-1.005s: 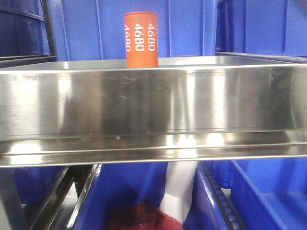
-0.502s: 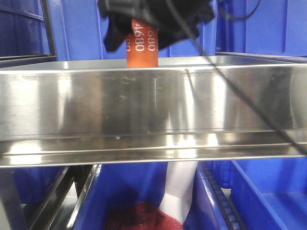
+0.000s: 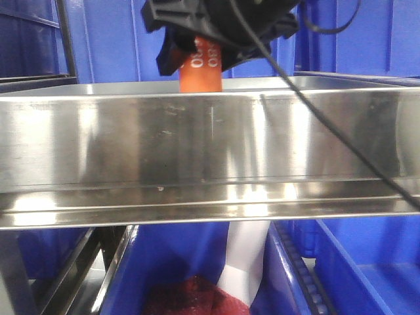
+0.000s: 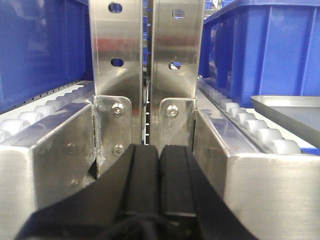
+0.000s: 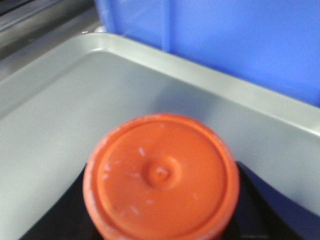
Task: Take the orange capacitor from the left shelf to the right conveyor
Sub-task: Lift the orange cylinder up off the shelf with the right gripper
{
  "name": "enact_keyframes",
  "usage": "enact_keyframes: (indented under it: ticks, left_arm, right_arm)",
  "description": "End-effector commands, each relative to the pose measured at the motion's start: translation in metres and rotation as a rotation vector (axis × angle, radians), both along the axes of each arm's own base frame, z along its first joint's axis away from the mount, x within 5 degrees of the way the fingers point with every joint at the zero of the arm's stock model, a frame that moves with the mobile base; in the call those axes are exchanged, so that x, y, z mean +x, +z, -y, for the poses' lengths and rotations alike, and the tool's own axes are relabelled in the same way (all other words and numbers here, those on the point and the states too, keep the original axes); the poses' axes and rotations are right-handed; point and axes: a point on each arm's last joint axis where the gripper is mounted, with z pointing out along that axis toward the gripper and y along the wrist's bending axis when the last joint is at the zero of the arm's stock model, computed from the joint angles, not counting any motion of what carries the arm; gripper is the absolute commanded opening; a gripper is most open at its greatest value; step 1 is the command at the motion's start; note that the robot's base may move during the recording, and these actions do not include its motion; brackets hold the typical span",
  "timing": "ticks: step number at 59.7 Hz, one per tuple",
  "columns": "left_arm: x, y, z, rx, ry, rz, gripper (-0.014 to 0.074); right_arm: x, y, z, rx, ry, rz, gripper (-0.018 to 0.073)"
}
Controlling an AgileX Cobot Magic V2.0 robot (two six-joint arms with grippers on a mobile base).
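Note:
The orange capacitor [image 3: 200,75] stands on the left shelf [image 3: 210,144], its lower part hidden behind the shiny front lip. My right gripper [image 3: 202,46] comes down over its top from above. In the right wrist view the capacitor's round top [image 5: 161,175] fills the space between the dark fingers [image 5: 60,215], which press against both of its sides on the grey shelf floor [image 5: 60,110]. My left gripper [image 4: 160,152] is shut with nothing between its pads, facing two steel uprights [image 4: 117,65]. The right conveyor is out of view.
Blue bins [image 3: 262,39] stand close behind the capacitor and below the shelf [image 3: 367,262]. A black cable [image 3: 341,144] hangs across the shelf front. Roller rails [image 4: 250,127] flank the left gripper, with a grey tray [image 4: 295,107] at the right.
The right gripper came down from above onto the capacitor and now covers more of it. The capacitor has shifted slightly to the right.

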Motion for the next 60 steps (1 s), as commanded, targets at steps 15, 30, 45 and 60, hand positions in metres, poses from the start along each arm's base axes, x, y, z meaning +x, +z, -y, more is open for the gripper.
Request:
enact_keyframes:
  ticks: [15, 30, 45, 60]
  left_arm:
    - [0.000, 0.001, 0.000, -0.010, -0.006, 0.074, -0.0126]
    - [0.000, 0.001, 0.000, -0.010, -0.006, 0.074, -0.0126]
    - [0.000, 0.001, 0.000, -0.010, -0.006, 0.074, -0.0126]
    - [0.000, 0.001, 0.000, -0.010, -0.006, 0.074, -0.0126]
  right_arm:
    - [-0.080, 0.136, 0.063, 0.174, 0.017, 0.417, 0.0052]
    - [-0.173, 0.161, 0.133, 0.293, 0.005, 0.582, 0.0052]
    - [-0.251, 0.127, 0.192, 0.364, -0.002, 0.675, 0.0052]
    - [-0.305, 0.103, 0.232, 0.493, -0.015, 0.849, 0.0052]
